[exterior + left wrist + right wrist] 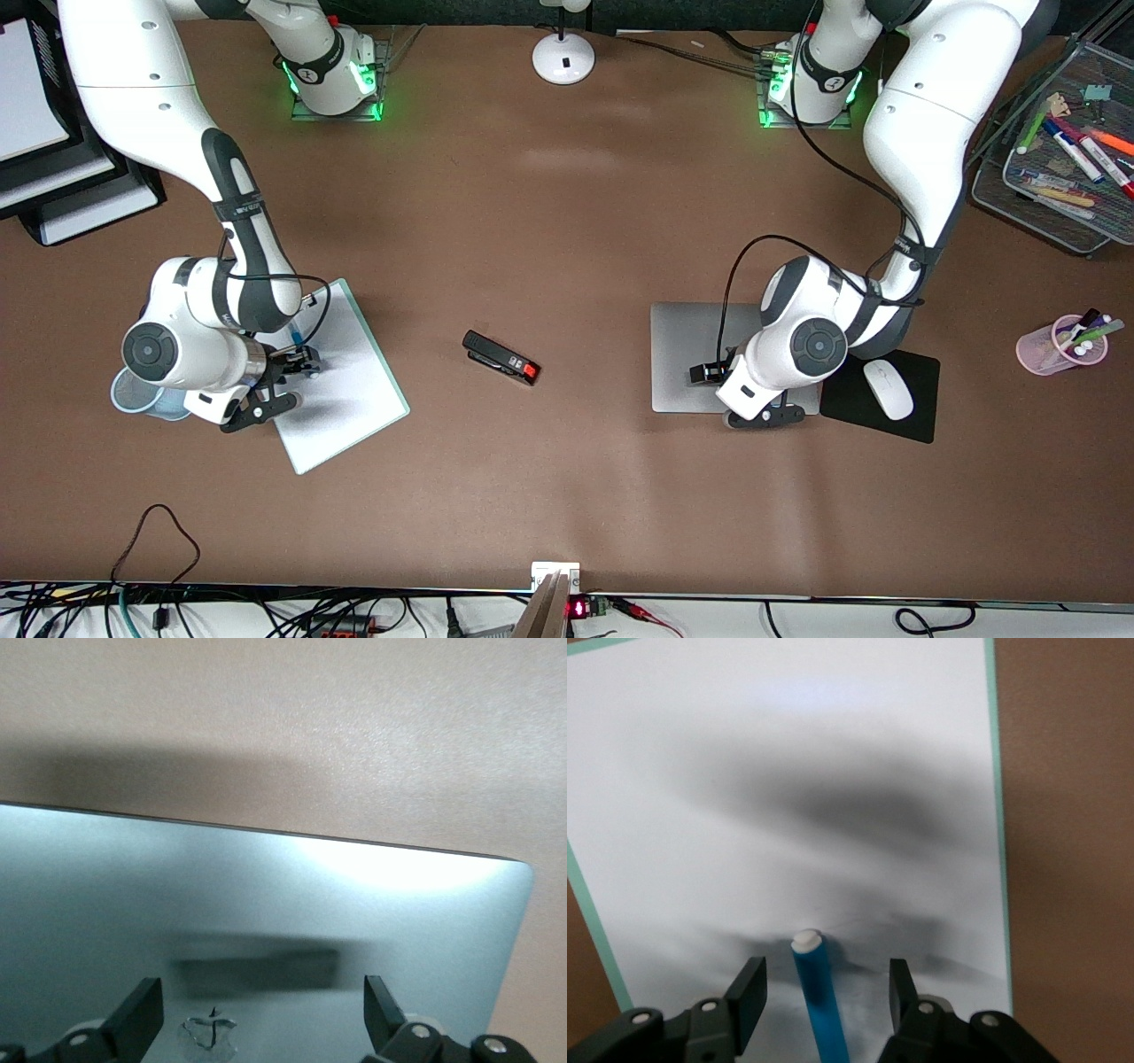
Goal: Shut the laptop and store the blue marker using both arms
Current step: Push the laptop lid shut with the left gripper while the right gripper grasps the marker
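Note:
The laptop (691, 354) lies shut and flat toward the left arm's end of the table. Its silver lid (266, 895) fills much of the lower half of the left wrist view, apple logo showing. My left gripper (764, 418) (261, 997) hovers just over the lid, open, with nothing between its fingers. The blue marker (818, 992) (295, 336) lies on a white board (345, 381) (833, 771) toward the right arm's end, its whitish end pointing away from the wrist. My right gripper (257, 412) (826, 983) is low over the board. Its fingers straddle the marker with a gap on each side.
A black stapler-like device (500, 357) lies mid-table. A white mouse (888, 388) sits on a black mousepad (921, 372) beside the laptop. A pink cup (1059, 347) of markers and a mesh tray (1054, 142) stand at the left arm's end. A bluish cup (133, 396) sits under the right arm.

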You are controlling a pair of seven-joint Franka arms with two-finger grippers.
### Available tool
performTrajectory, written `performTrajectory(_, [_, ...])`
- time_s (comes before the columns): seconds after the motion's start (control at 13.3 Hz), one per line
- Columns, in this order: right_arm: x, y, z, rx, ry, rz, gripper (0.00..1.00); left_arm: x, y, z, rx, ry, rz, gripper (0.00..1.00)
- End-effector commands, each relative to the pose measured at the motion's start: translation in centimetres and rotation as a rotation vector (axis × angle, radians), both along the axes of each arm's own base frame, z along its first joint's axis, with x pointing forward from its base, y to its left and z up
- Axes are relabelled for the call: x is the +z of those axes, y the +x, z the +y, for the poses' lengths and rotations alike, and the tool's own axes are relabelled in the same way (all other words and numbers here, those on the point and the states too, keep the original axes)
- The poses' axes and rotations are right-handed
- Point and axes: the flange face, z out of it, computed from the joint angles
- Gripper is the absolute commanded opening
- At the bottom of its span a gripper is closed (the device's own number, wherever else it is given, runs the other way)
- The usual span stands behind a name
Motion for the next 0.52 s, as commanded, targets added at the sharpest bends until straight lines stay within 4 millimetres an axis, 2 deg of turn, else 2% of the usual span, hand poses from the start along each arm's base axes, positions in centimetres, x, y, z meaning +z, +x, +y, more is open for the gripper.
performTrajectory(0.0, [-0.2, -0.1, 0.4, 0.026, -0.011, 0.004, 0.59, 0.7, 1.3, 0.3, -0.005, 0.014, -0.030, 1.00])
performTrajectory(0.3, [-0.4, -0.2, 0.0, 0.065, -0.057, 0.008, 0.54, 6.2, 3.7, 2.7, 0.040, 0.007, -0.114, 1.00])
performTrajectory(0.45, [-0.4, -0.3, 0.1, 0.067, -0.057, 0.008, 0.53, 10.0, 4.7, 5.1, 0.072, 0.008, -0.165, 1.00])
